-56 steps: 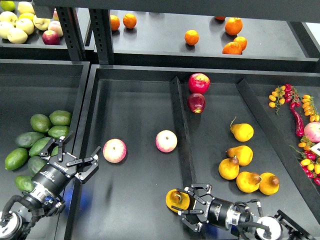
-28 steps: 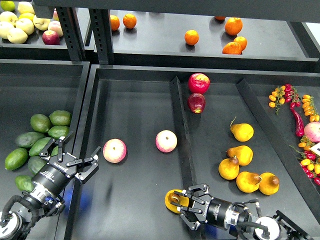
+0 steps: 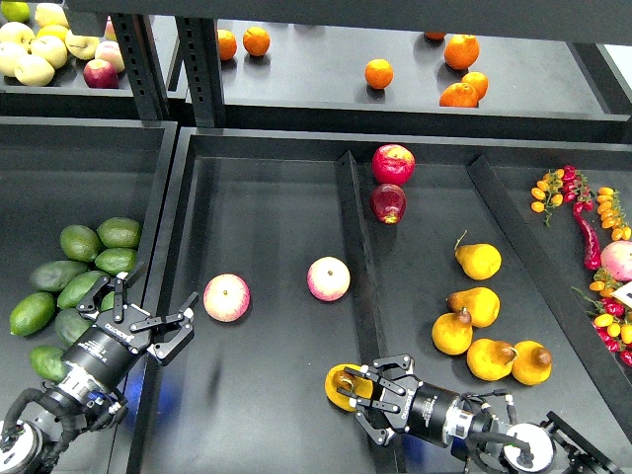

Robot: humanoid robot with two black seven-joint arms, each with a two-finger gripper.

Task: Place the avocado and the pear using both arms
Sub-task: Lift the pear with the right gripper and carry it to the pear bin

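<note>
The pear point(image 3: 341, 386), yellow-orange with a brownish patch at its stem end, sits between the fingers of my right gripper point(image 3: 357, 397), low over the middle bin's floor by the divider. The right gripper looks shut on it. My left gripper point(image 3: 148, 310) is open and empty, hovering at the right edge of the avocado pile. Several green avocados lie in the left bin. A darker, elongated one point(image 3: 56, 275) lies in the middle of the pile, left of the gripper and apart from it.
Two pink-yellow apples point(image 3: 226, 297) point(image 3: 328, 278) lie in the middle bin. A raised divider point(image 3: 354, 237) separates it from the bin with several yellow pears point(image 3: 477, 305) and two red apples point(image 3: 392, 164). Oranges sit on the back shelf point(image 3: 378, 73). Peppers and small tomatoes lie far right.
My right gripper has shifted slightly left and up with the pear in it. My left arm has stayed in place, still open.
</note>
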